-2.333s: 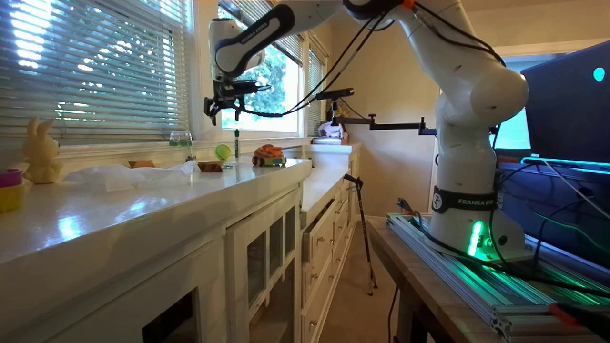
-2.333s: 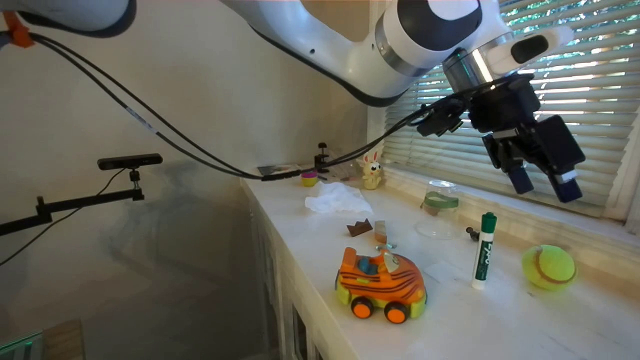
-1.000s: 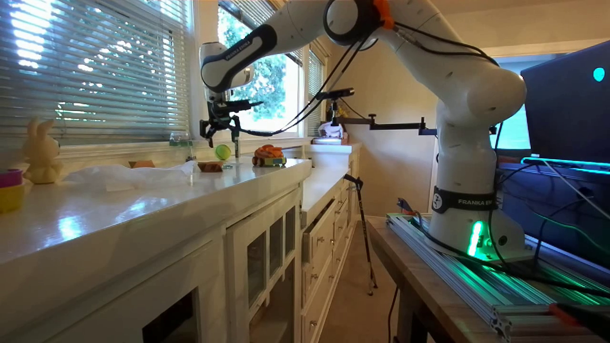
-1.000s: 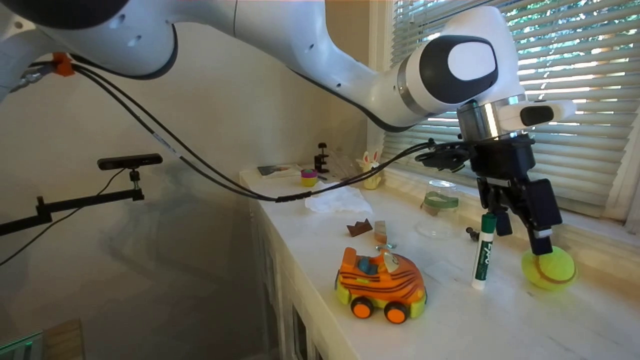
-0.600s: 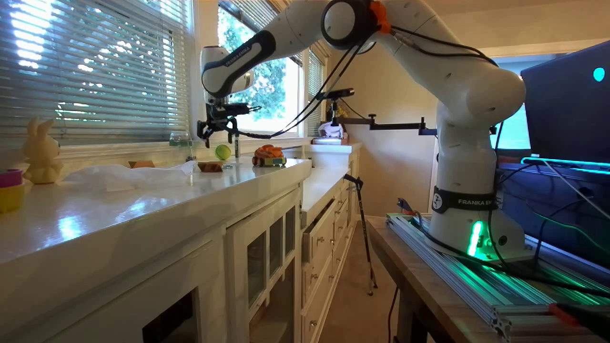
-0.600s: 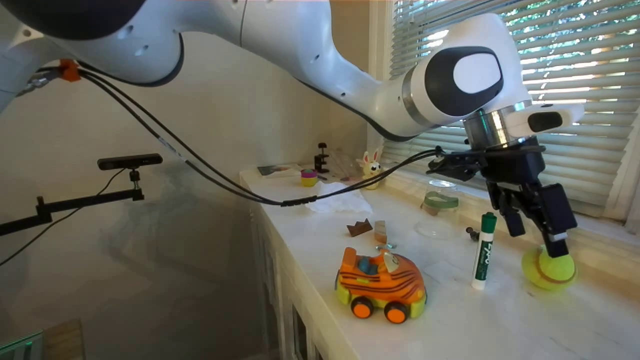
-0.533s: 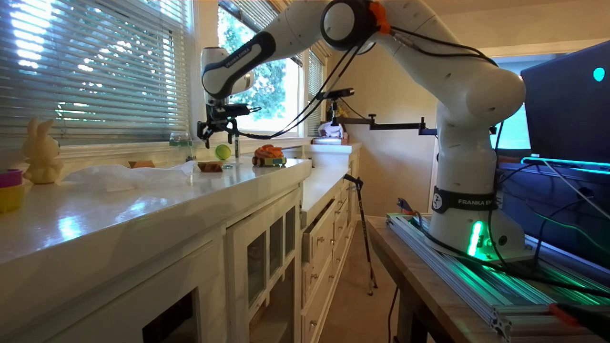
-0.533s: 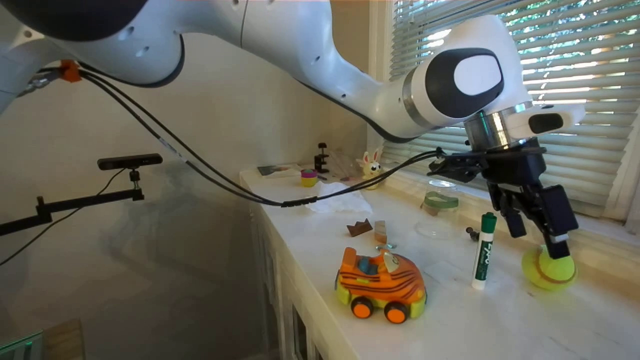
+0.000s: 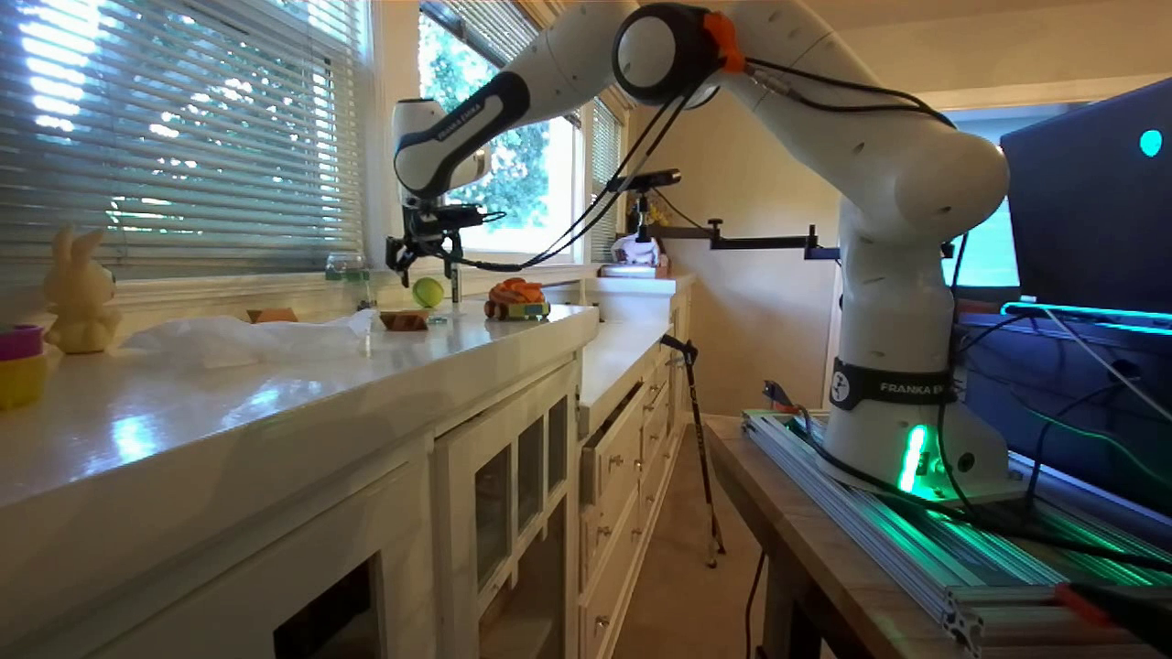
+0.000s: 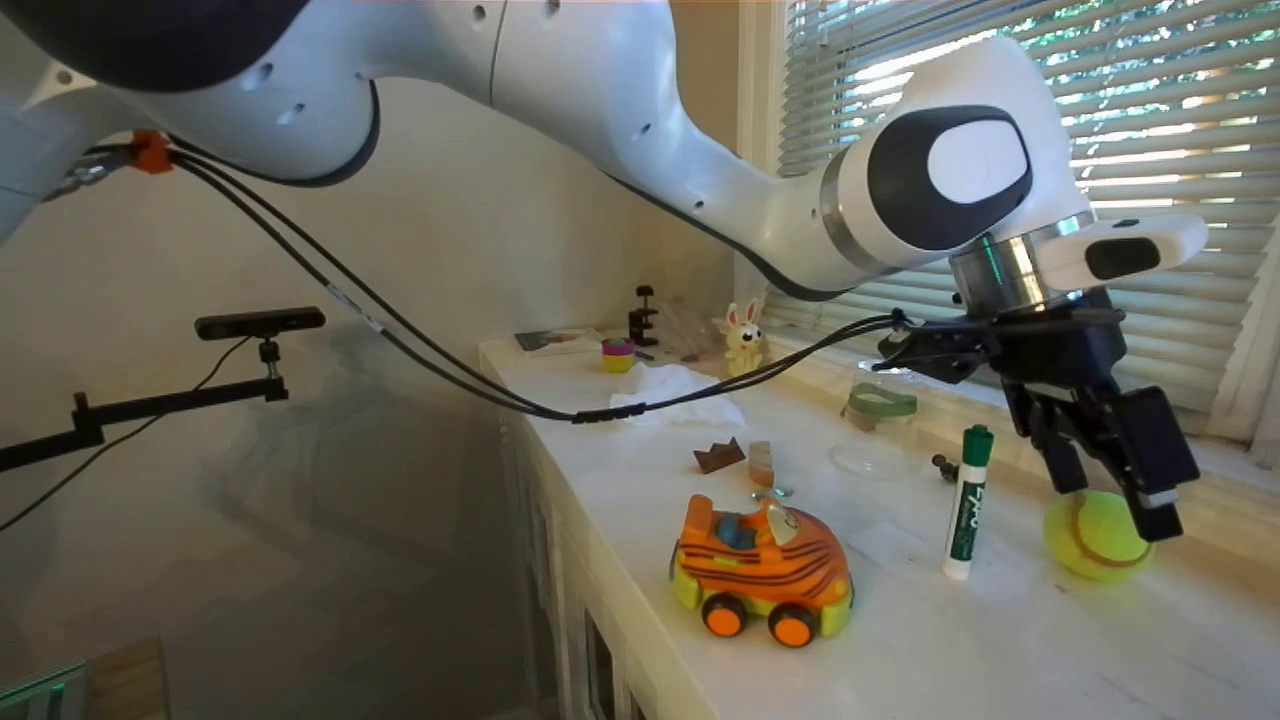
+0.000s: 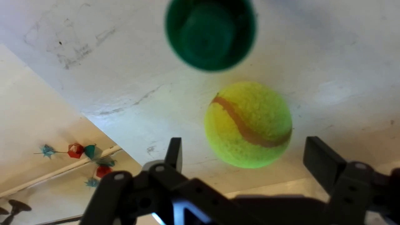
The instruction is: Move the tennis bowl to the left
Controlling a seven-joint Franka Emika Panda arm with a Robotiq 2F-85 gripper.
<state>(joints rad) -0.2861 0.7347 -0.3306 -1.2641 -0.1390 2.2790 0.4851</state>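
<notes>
The tennis ball, a fuzzy yellow-green ball point(image 11: 247, 125) with a brownish seam, rests on the white counter point(image 10: 900, 660) near the window sill. It shows in both exterior views, where my gripper point(image 10: 1113, 503) hangs just above it, tilted. One black fingertip point(image 10: 1157, 522) covers the ball's upper right edge there. In the wrist view the gripper's fingers point(image 11: 322, 162) stand wide apart, one to each side of the ball, with space on both sides. Nothing is held. How high the fingertips are above the counter is hard to judge.
A green-capped marker point(image 10: 967, 505) stands upright close beside the ball; its cap point(image 11: 209, 34) looms large in the wrist view. An orange toy car point(image 10: 765, 570) sits near the counter's front edge. Behind are wooden pieces point(image 10: 720, 457), a jar point(image 10: 880, 402) and a rabbit figure point(image 10: 743, 340).
Over the last seconds my gripper has come down toward the ball. In the last half second it has shifted a little lower and sideways, away from the marker. Ball and marker have not moved.
</notes>
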